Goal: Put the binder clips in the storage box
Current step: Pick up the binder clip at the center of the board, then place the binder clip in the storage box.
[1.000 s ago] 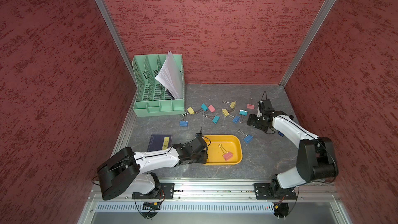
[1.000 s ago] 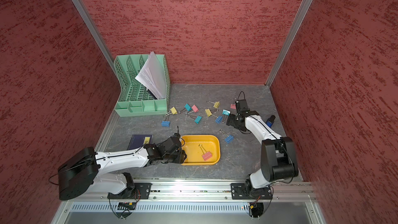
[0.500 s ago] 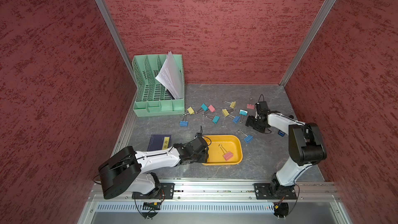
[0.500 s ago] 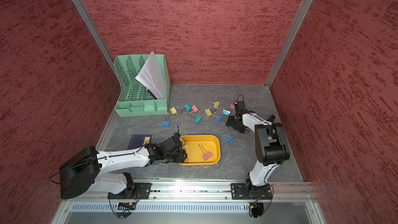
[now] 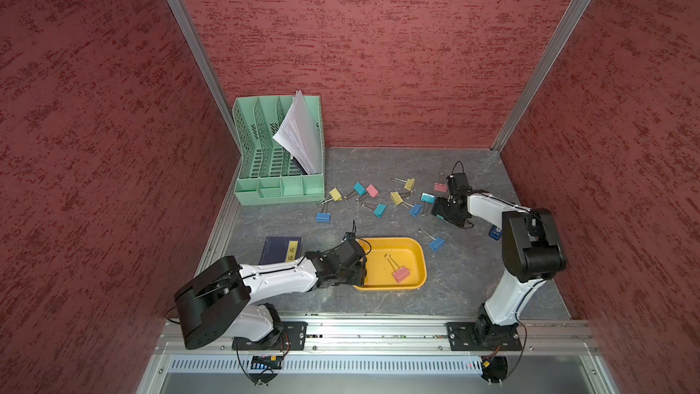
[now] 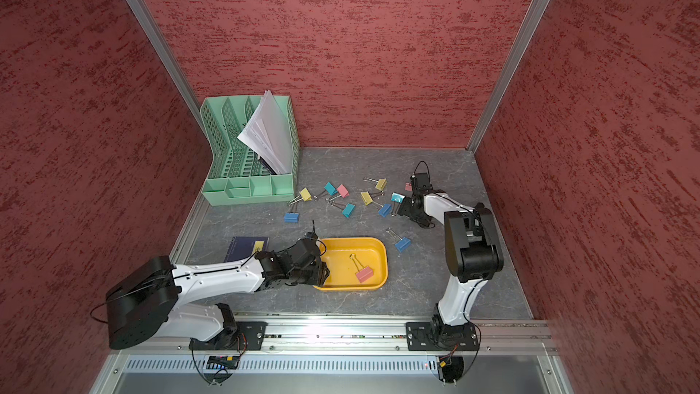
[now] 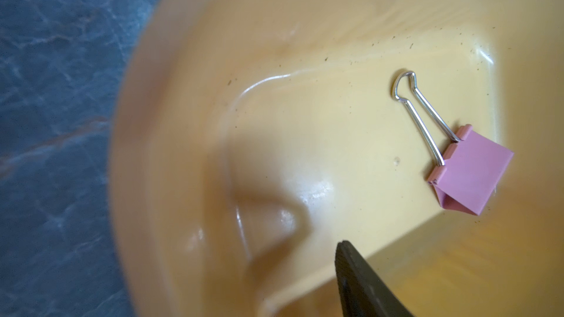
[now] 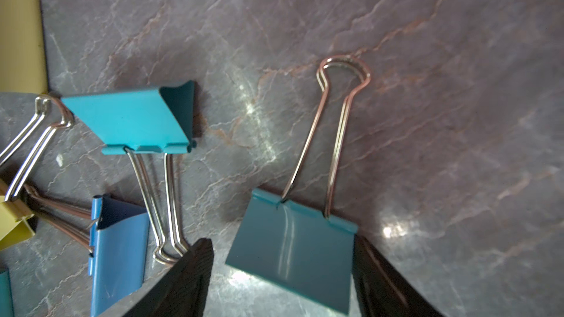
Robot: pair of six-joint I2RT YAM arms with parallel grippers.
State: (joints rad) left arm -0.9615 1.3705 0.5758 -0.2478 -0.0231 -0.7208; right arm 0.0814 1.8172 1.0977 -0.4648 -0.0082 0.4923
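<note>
- Currently, the storage box (image 5: pixel 390 239) sits on the table (image 5: pixel 473 289) near the front edge; one pink binder clip (image 5: pixel 400 274) lies flat on its floor.
- The left gripper (image 5: pixel 360 276) hangs over the end of the box nearest the notebook (image 5: pixel 280 250). Only one finger (image 7: pixel 360 285) shows in the wrist view, but the jaws are partly open.
- The right gripper (image 8: pixel 282 242) is down at the table with its fingers spread, straddling a teal binder clip (image 8: pixel 290 263). One finger stands clear of the clip body.
- The remaining binder clips (image 5: pixel 378 209) lie scattered on the table between the file organizer (image 5: pixel 280 187) and the right gripper, outside the box.
- A blue binder clip (image 5: pixel 436 244) lies just beside the box's far right corner.
</note>
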